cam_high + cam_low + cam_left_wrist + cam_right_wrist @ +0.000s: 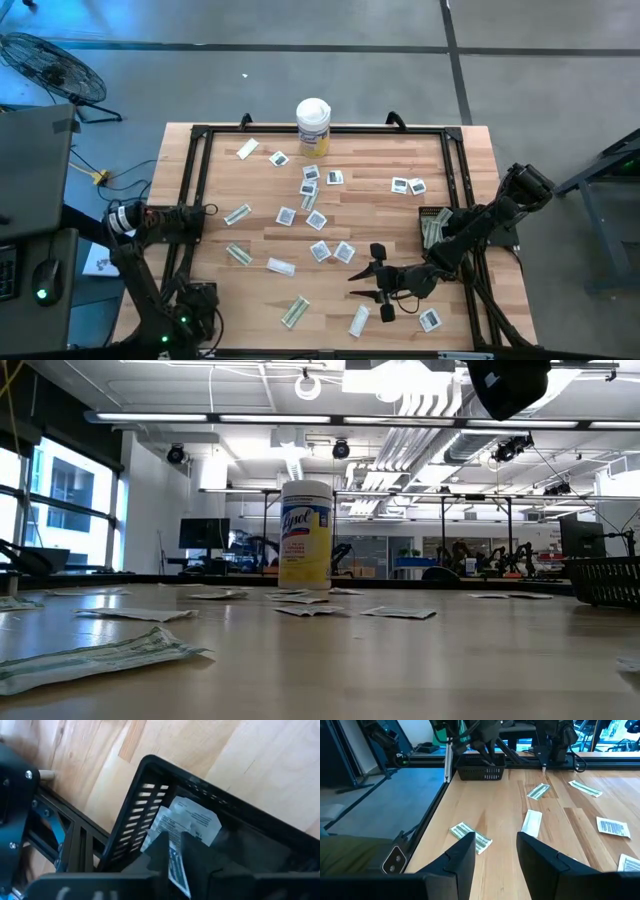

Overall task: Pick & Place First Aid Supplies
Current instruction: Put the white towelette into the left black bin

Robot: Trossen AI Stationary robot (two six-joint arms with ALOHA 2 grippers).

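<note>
A wooden worktop (400, 225) carries a white canister (313, 126) at its far edge; flat packets (318, 215) lie scattered nearer than the canister.

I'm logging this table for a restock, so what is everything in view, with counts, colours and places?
Table: one, pale wood with a black frame.
Canister: one, white with a yellow label, upright at the far edge.
Square sachets: about a dozen, white with dark marks, scattered mid-table.
Oblong wrappers: about six, white or pale green, mostly on the left half and near edge.
Baskets: two, black, one at each side of the table, both holding packets.
Left gripper: over the left basket.
Right gripper: open, well above the table's near right part.
</note>
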